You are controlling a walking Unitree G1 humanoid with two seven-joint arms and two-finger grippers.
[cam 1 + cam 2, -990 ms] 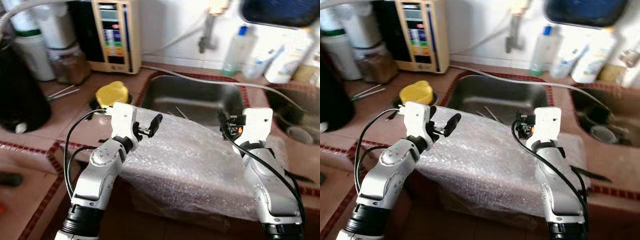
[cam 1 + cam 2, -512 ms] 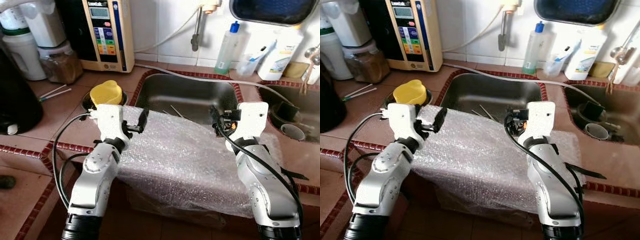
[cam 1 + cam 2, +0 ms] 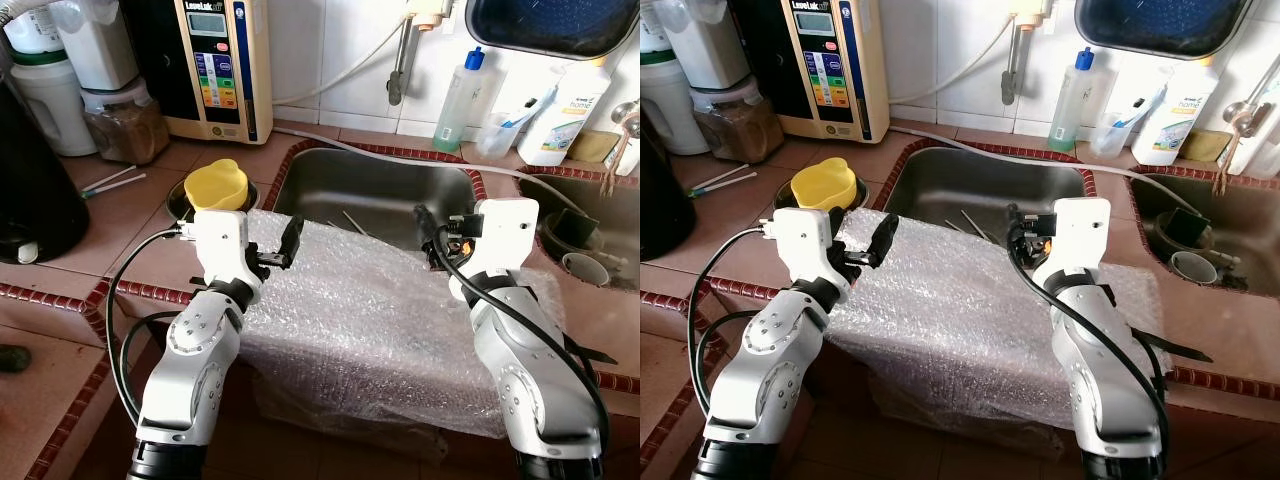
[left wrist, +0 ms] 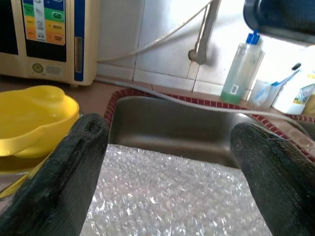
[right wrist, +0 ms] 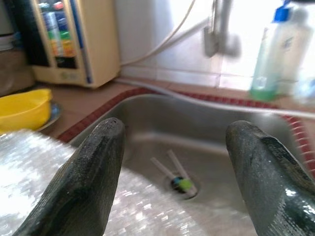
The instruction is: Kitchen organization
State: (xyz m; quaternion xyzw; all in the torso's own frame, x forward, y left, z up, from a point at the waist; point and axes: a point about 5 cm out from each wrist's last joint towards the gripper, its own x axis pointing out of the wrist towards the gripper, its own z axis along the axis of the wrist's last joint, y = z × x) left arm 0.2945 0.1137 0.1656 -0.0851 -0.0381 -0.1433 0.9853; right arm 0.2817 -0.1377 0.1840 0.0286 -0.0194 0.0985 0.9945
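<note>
Two grippers: left gripper point(image 3: 290, 236) and right gripper point(image 3: 428, 232) spread wide, empty, above bubble wrap point(image 3: 370, 320).
Sink point(image 3: 385, 195): 12 o'clock.
Advice: lower evenly, pinch edges.

Counted on and around the bench point(image 3: 90, 260):
- sheet of bubble wrap point(image 3: 370, 320): one
- yellow bowl point(image 3: 218, 185): one
- sinks: two, point(image 3: 375, 195) and point(image 3: 590, 215)
- sticks in the left sink point(image 3: 355, 221): two
- green soap bottle point(image 3: 457, 88): one
- white bottle point(image 3: 566, 112): one
- water purifier point(image 3: 222, 65): one
- end effectors: two, point(image 3: 290, 240) and point(image 3: 427, 228)
</note>
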